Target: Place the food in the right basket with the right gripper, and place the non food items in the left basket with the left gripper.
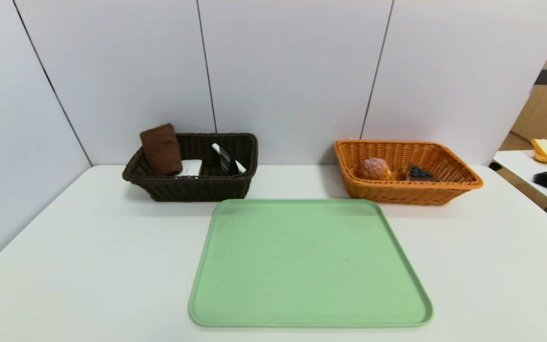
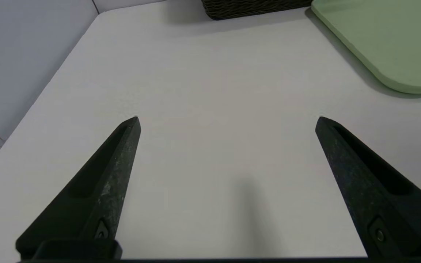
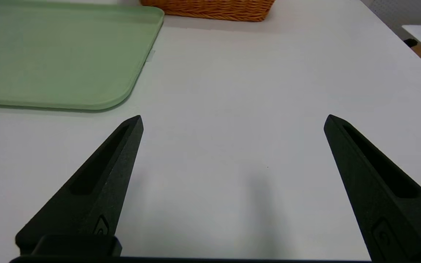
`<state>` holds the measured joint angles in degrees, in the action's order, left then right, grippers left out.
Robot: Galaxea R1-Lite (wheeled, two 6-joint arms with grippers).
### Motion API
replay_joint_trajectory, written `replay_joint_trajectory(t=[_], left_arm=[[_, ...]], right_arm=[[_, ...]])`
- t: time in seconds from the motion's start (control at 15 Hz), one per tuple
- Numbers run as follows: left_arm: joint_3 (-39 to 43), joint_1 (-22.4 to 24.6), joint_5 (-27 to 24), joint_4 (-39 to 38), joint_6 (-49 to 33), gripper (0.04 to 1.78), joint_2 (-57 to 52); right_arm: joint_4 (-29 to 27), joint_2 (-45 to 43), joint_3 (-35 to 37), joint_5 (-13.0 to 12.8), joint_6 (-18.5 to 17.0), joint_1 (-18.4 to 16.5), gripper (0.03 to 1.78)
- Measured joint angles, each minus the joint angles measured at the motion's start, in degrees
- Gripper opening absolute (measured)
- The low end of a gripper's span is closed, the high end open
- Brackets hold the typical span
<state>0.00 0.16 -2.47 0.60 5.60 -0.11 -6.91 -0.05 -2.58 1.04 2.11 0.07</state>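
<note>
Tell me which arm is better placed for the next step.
Neither: the green tray is bare, bun and cake slice lie in the orange basket, towel in the dark basket.

Bright even overhead light; soft shadows; head view edges bowed.

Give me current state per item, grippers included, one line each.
green tray: bare
dark brown basket: holds brown towel, white case, black tube
orange basket: holds bun, cake slice
left gripper: open, empty, over table
right gripper: open, empty, over table
</note>
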Motion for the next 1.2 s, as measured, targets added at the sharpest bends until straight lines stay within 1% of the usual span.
replay_joint_trajectory(t=[0.07, 0.2, 0.4, 1.2], left_arm=[[0.0, 0.0, 0.2, 0.0, -1.3, 1.69, 0.0], [0.0, 0.0, 1.7, -0.1, -4.1, 1.69, 0.0], [0.0, -0.1, 2.4, -0.5, -5.3, 1.69, 0.0], [0.0, -0.1, 2.4, -0.5, -5.3, 1.69, 0.0]], right_arm=[[0.0, 0.0, 0.0, -0.8, -1.1, 0.0, 1.71], [0.2, 0.0, 0.1, -1.1, -2.0, 0.0, 1.71], [2.2, 0.0, 0.6, -1.1, -2.2, -0.1, 1.71], [2.1, 0.0, 0.6, -1.1, -2.1, -0.1, 1.71]])
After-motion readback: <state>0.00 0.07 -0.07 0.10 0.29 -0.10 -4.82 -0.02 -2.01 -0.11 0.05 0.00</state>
